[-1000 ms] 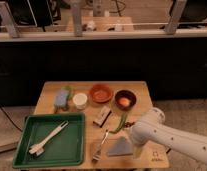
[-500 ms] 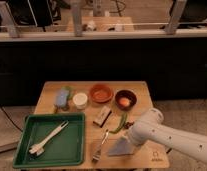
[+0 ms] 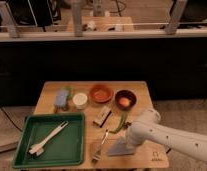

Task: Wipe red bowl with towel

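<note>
An orange-red bowl (image 3: 101,92) sits at the back middle of the wooden table (image 3: 142,90). A darker red bowl (image 3: 125,100) with something orange in it stands to its right. A grey towel (image 3: 116,148) lies flat near the table's front edge. My white arm reaches in from the right. Its gripper (image 3: 128,143) is down at the towel's right side. The arm's body hides the contact with the towel.
A fork (image 3: 100,146) lies just left of the towel. A green pod (image 3: 120,122) and a small block (image 3: 101,116) lie mid-table. A white cup (image 3: 80,100) and a blue sponge (image 3: 61,98) are at the back left. A green tray (image 3: 72,150) holds a white utensil (image 3: 47,138).
My arm has shifted slightly left and settled over the towel's right side. The bowls and the other things have not moved.
</note>
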